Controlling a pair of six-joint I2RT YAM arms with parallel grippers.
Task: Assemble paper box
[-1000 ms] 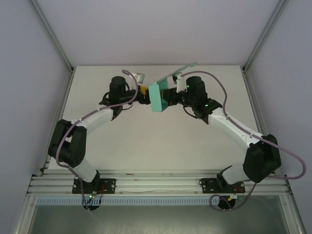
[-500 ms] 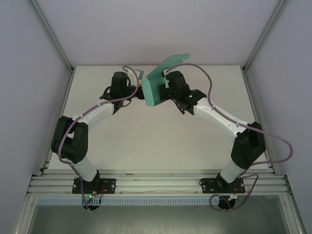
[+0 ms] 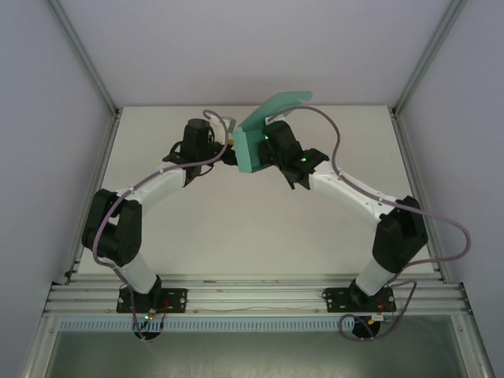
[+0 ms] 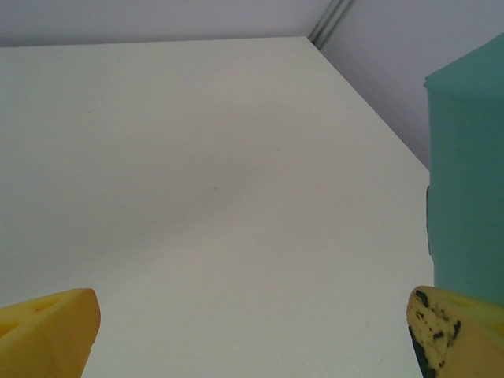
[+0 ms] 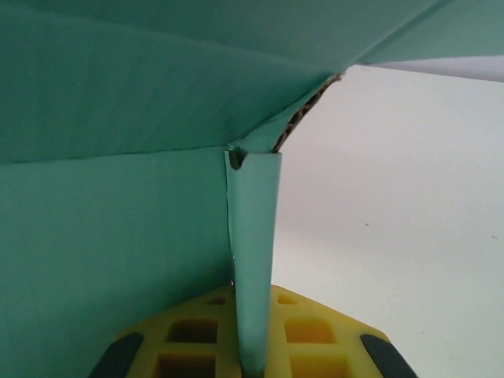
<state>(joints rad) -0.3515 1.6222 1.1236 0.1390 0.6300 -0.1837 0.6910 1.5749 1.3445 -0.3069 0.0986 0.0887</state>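
The teal-green paper box (image 3: 250, 150) hangs above the far middle of the table, part-folded, with one long flap (image 3: 279, 102) sticking up and back. My right gripper (image 3: 266, 151) is shut on one of its thin walls (image 5: 256, 236), which stands edge-on between the yellow fingers (image 5: 315, 331). A broad teal panel (image 5: 110, 236) spreads to the left and overhead. My left gripper (image 3: 229, 151) sits just left of the box, wide open. Its yellow fingertips (image 4: 49, 331) flank bare table, and the box's side (image 4: 468, 181) rises just beyond the right fingertip (image 4: 457, 331).
The white table (image 3: 236, 228) is bounded by grey walls and aluminium corner posts (image 3: 417, 63). Its far right corner (image 4: 315, 39) lies well to the right of the box. Both arms arch inward from their bases at the near rail (image 3: 252, 295).
My right arm has turned the box a little beside the left gripper, and the long flap now shows wider from above. The left arm has barely shifted.
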